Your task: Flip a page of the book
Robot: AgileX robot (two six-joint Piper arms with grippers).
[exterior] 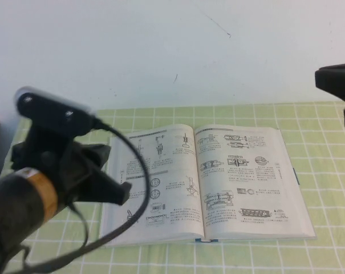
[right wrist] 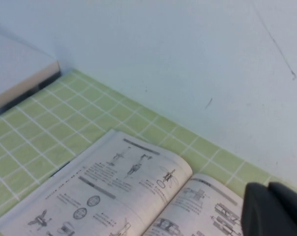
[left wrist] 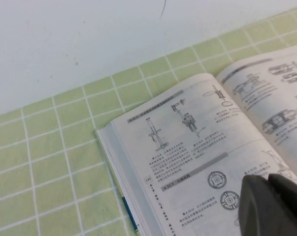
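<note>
Thick grey-white paperback book (exterior: 209, 182) with black mechanical line drawings lies open flat on the green-checked desk (exterior: 326, 142). Left tool (exterior: 112, 191) hovers over its left edge, jaws closed, empty. Right tool (right wrist: 273, 209) raised at far right, shut, empty.

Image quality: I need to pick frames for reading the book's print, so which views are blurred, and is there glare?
High view: the book is fairly sharp, with no glare; the left gripper, over its left page, is a soft, dark mass.
Left wrist view: the drawings are legible, the left gripper's fingers blurred.
Right wrist view: hazier, with the right gripper a shut, dark blur.
</note>
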